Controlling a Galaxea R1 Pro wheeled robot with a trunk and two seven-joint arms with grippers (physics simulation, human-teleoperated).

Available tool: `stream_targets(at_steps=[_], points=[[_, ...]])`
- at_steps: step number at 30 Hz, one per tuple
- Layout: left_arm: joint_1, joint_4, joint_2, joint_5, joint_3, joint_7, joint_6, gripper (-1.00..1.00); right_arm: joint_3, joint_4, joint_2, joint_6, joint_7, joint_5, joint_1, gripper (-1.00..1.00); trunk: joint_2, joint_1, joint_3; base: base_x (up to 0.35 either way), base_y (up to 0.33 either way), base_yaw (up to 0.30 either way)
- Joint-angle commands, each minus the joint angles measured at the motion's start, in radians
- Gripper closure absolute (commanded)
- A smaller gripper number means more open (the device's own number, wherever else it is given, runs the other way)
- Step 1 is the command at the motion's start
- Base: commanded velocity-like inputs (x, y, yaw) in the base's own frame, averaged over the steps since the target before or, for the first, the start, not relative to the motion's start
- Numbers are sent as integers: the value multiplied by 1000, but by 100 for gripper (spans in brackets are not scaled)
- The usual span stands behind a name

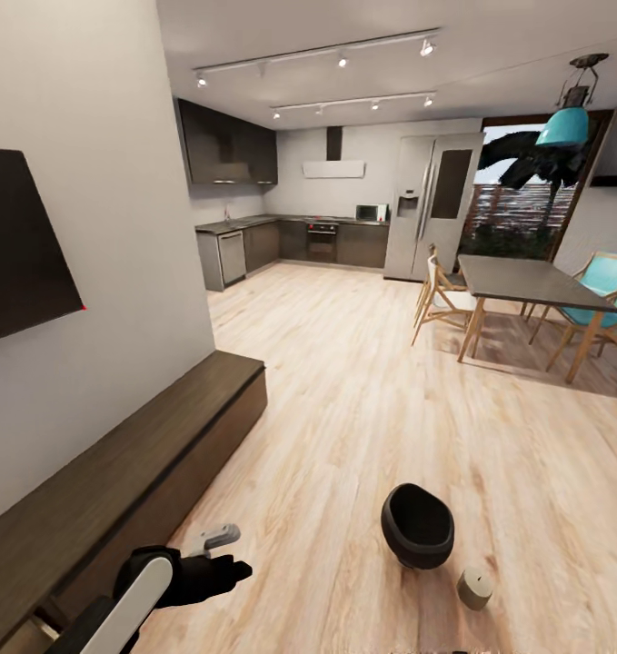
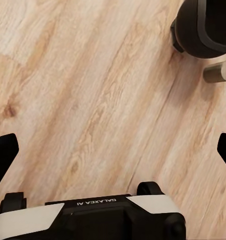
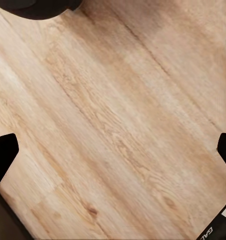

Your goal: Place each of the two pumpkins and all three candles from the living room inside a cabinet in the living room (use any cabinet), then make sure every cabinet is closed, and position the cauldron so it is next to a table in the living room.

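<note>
1. left gripper (image 2: 113,150) fingers spread wide, nothing between them, just bare floor (image 2: 93,100); right gripper (image 3: 113,150) the same, wide and empty.
2. cauldron (image 1: 418,526) stands on the floor, candle (image 1: 475,589) just beside it, not touching.
3. cabinet (image 1: 117,472) runs along the wall at left, drawer fronts look shut.
4. arms held low, likely travel posture; candle looks like the nearest pick.

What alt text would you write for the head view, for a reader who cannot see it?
A black cauldron and a small candle stand on the wooden floor, right of the long dark cabinet along the wall. The left hand hangs beside the cabinet; a kitchen and dining table lie beyond.
</note>
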Motion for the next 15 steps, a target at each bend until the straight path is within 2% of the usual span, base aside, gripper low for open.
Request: stream_targets(at_steps=[1, 9, 15], points=[[-1, -1, 1, 11, -2, 10, 0, -100, 8, 1, -1, 1, 3, -10, -1, -100, -1, 0, -1, 0, 0, -281], [-1, -1, 1, 11, -2, 11, 0, -100, 8, 1, -1, 1, 3, -10, -1, -100, -1, 0, -1, 0, -11, -280], [-1, -1, 1, 11, -2, 11, 0, -100, 8, 1, -1, 2, 3, -10, -1, -100, -1, 0, 0, 0, -124, -280]])
